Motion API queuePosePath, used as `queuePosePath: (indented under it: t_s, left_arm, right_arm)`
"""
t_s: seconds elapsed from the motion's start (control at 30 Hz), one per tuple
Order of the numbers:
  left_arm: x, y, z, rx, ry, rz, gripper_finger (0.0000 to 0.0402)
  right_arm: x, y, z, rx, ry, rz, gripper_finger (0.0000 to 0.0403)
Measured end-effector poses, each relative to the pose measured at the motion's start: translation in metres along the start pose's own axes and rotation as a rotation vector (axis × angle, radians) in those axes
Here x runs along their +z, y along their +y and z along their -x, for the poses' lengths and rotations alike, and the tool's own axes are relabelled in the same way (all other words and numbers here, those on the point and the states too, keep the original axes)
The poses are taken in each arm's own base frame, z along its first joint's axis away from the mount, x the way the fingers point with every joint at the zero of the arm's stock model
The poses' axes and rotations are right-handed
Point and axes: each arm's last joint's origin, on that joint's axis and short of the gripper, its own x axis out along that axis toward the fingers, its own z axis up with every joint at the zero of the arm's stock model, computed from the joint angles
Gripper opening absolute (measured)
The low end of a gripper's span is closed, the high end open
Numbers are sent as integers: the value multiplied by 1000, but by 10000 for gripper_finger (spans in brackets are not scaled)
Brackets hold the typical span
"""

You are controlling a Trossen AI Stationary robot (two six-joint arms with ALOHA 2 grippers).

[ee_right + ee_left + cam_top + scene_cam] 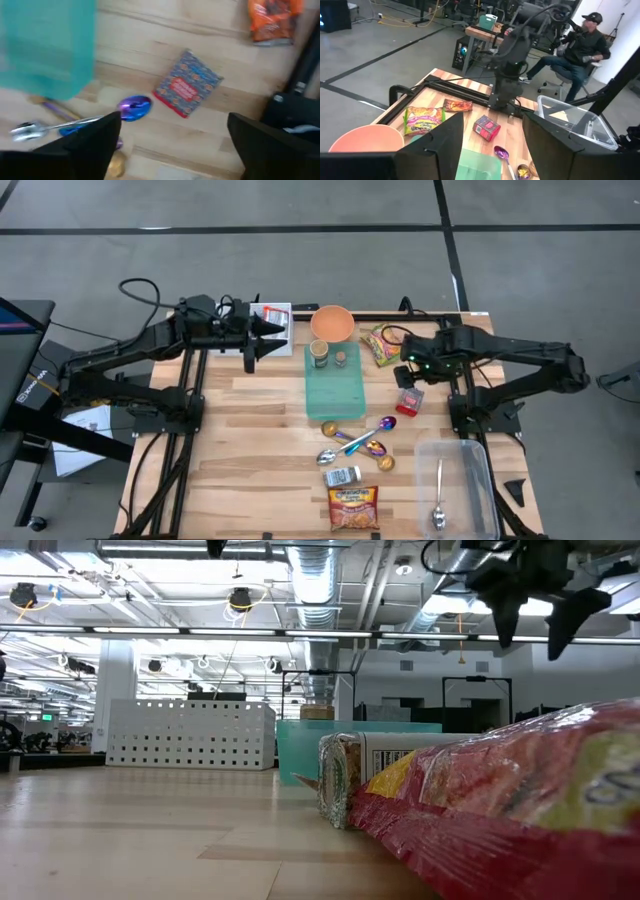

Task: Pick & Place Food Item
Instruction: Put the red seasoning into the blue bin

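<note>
High view puts the small red packet [409, 400] flat on the bench near its right edge, just beside the right arm's base and directly beneath the right gripper [408, 369], which hovers above it without touching. In the right wrist view the same packet [188, 83] lies free on the wood between the two dark fingers [80, 145], which stand wide apart with nothing between them. The left gripper [250, 345] hangs over the back left part of the bench near the orange bowl [332, 323], fingers parted about halfway and empty.

The packet looks like a small, thick box with printed film; I judge it firm enough to hold its shape and slick enough to slide on the wood. Closing across its narrower width, fingers straddling the two long edges, seems the safest hold, pressing down so the tips get under the rim. A purple spoon [134, 108] lies near one corner and could be nudged.

Its print shows red with blue and yellow patterning, but no word is readable. The noodle bag [353, 507] at the front edge carries yellow lettering too small to make out
</note>
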Motion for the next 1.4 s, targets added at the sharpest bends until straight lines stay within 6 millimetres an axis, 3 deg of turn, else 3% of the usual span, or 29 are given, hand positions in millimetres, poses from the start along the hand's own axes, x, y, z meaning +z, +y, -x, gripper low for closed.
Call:
queuePosePath:
  t_s: [0.17, 0.6, 0.97, 1.07, 1.27, 1.4]
  left_arm:
    - [-1, -6, 0, -29, 7, -5, 205]
    - [-3, -13, -1, -66, 16, -11, 205]
    - [-5, -13, -1, -62, 33, -15, 207]
    - [-5, -13, -1, -61, 33, -15, 207]
    - [-5, -12, -1, -59, 32, -16, 207]
    - [-5, -12, -1, -59, 31, -16, 207]
  right_arm:
    - [4, 8, -14, -96, 36, -12, 396]
    - [10, 28, -48, -238, 59, -179, 400]
    - [-14, -12, -86, -86, 16, -504, 400]
    - [-11, -14, -90, -34, -24, -559, 400]
    - [-4, -16, -109, -146, -30, -603, 400]
    - [0, -6, -121, -120, -9, -607, 400]
